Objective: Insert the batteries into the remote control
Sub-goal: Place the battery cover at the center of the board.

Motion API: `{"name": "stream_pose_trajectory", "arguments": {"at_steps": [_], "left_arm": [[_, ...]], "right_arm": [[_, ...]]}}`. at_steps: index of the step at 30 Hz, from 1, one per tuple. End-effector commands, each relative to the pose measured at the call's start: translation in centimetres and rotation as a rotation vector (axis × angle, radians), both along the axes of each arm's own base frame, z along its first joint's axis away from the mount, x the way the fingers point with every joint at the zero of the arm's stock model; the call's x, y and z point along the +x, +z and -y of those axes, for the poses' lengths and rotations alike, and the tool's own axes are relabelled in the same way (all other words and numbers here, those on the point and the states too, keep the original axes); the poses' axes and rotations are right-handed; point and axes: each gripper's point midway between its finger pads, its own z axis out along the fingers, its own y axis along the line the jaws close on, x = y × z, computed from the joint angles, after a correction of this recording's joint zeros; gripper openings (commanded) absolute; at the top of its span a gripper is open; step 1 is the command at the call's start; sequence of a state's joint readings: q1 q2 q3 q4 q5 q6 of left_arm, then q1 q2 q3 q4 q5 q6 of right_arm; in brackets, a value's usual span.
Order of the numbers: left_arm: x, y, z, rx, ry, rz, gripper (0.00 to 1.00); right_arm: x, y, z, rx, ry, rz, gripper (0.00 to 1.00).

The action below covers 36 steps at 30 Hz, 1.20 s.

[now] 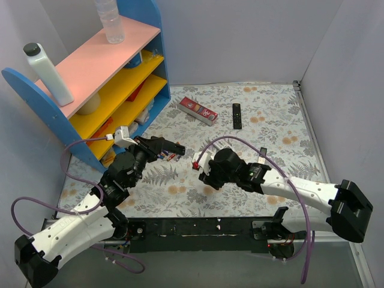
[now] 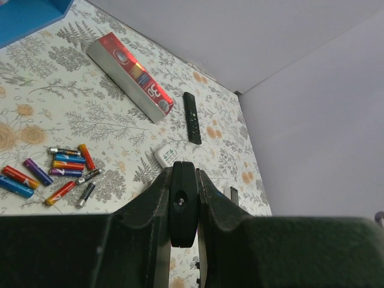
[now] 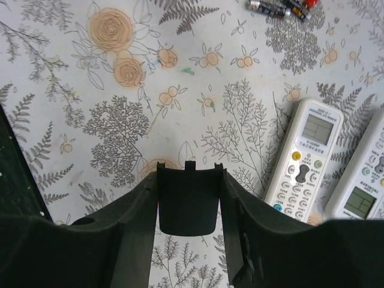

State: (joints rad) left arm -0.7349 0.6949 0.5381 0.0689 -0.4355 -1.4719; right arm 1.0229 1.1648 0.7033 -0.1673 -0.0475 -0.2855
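My left gripper (image 2: 183, 177) is shut on a slim black remote control (image 2: 183, 204), seen end-on with a small hole in its tip, held above the table. In the top view this gripper (image 1: 173, 148) hovers over the batteries (image 1: 171, 156). The batteries (image 2: 57, 173), with red, blue, purple and dark wraps, lie loose on the floral cloth. My right gripper (image 3: 187, 180) is shut on a black battery cover (image 3: 187, 204) with three tabs, and in the top view (image 1: 203, 173) it sits just right of the batteries. A slim silver-white remote shows behind my right arm.
Two wide white remotes (image 3: 303, 159) (image 3: 363, 180) lie beside my right gripper. A second black remote (image 1: 237, 115) and a red box (image 1: 198, 110) lie at the back. A blue shelf (image 1: 90, 84) stands at the left. A small dark piece (image 2: 234, 193) lies on the cloth.
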Motion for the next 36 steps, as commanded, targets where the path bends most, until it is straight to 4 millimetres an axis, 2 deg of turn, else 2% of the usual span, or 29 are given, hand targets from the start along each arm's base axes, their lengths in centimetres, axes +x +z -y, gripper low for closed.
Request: {"name": "stream_pose_trajectory", "arguments": {"at_steps": [1,3,4,5,6,7,9,10,15,16,18,19,21,22,26,31,34,36], "left_arm": [[-1.1,-1.5,-2.3,0.065,0.046,-0.034,0.0],[-1.8,-3.0,-2.9,0.103,0.049,-0.075,0.0],[-2.0,-3.1,-3.2,0.11,0.05,-0.083,0.0],[-2.4,-2.8,-3.6,0.105,0.05,-0.079,0.0],[-2.8,-3.6,-3.9,0.131,0.048,-0.107,0.0],[-3.1,-3.6,-4.1,0.133,0.048,-0.111,0.0],[-3.7,-3.8,-4.6,0.143,0.046,-0.121,0.0],[-3.9,-3.9,-4.8,0.151,0.046,-0.123,0.0],[-4.8,-4.5,-5.3,0.162,0.033,-0.129,0.0],[-4.8,-4.7,-5.3,0.167,0.03,-0.135,0.0],[-5.0,-5.0,-5.2,0.18,0.015,-0.146,0.0],[-5.0,-5.2,-5.1,0.183,0.01,-0.151,0.0],[-5.1,-5.5,-4.7,0.18,-0.007,-0.157,0.0],[-5.2,-6.2,-4.3,0.183,-0.026,-0.173,0.0],[-5.3,-8.2,-3.3,0.179,-0.063,-0.22,0.0],[-5.8,-10.4,-2.5,0.159,-0.099,-0.276,0.0],[-6.0,-11.3,-2.1,0.145,-0.117,-0.291,0.0],[-6.1,-11.9,-1.9,0.142,-0.128,-0.302,0.0]], "right_arm": [[1.3,-2.4,0.7,-0.114,-0.143,-0.073,0.29],[1.5,-3.2,0.9,-0.164,-0.173,-0.107,0.3],[1.6,-4.4,1.0,-0.202,-0.185,-0.132,0.31],[1.9,-4.3,0.7,-0.202,-0.202,-0.145,0.31],[1.9,-4.8,0.8,-0.22,-0.21,-0.16,0.32],[1.9,-5.8,1.0,-0.25,-0.219,-0.185,0.34],[2.4,-5.9,0.6,-0.261,-0.244,-0.204,0.36],[2.4,-6.8,0.9,-0.3,-0.252,-0.225,0.39],[2.5,-8.1,1.1,-0.371,-0.275,-0.264,0.5],[2.6,-8.1,0.9,-0.375,-0.276,-0.267,0.57],[2.5,-7.9,0.7,-0.373,-0.27,-0.275,0.67],[2.5,-7.5,0.4,-0.358,-0.263,-0.277,0.77],[2.6,-7.0,0.2,-0.352,-0.26,-0.275,0.83],[2.9,-6.3,-0.1,-0.338,-0.258,-0.263,0.87],[4.3,-4.4,-0.6,-0.277,-0.299,-0.254,0.94],[5.8,-1.6,-2.2,-0.141,-0.284,-0.346,0.95],[7.2,0.5,-3.5,-0.022,-0.225,-0.279,0.98],[8.0,0.9,-3.8,0.02,-0.203,-0.211,0.98]]}}
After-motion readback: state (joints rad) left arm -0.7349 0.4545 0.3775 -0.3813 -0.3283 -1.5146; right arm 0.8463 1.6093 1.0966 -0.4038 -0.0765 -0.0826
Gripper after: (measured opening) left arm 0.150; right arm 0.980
